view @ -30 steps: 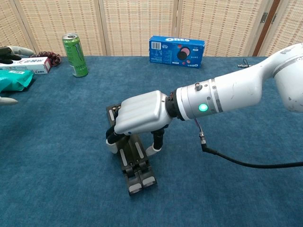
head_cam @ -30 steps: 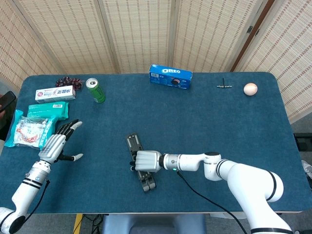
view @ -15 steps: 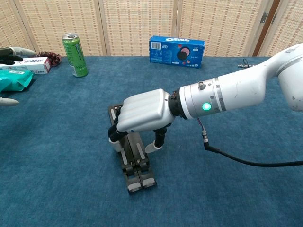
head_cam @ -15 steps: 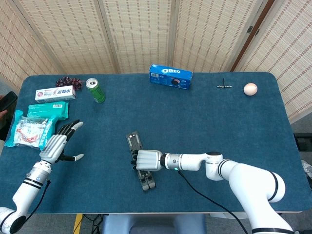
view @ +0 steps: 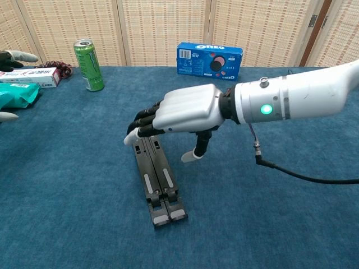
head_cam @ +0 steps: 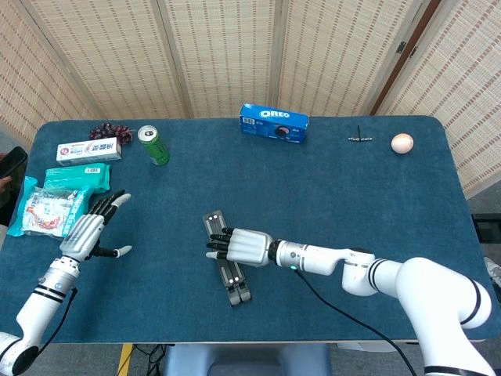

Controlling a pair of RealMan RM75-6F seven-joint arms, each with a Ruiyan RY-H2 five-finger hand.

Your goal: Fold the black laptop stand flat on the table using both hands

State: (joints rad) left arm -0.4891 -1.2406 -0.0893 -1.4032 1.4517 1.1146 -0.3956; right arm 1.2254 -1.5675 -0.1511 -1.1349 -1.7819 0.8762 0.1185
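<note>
Slatted black laptop stand (view: 156, 177) lies flat under right hand (view: 185, 111) on napped blue cloth.

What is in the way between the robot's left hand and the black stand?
Nothing that shows. Only bare blue table lies between the left hand and the stand. The right hand is already over the stand, fingers spread. The snack packets sit behind the left hand.

Bright, even light in both views, sharp all over. The right hand (view: 185, 115) picks up mild glare and throws a soft shadow toward 6 o'clock on the surface (view: 67, 185).
</note>
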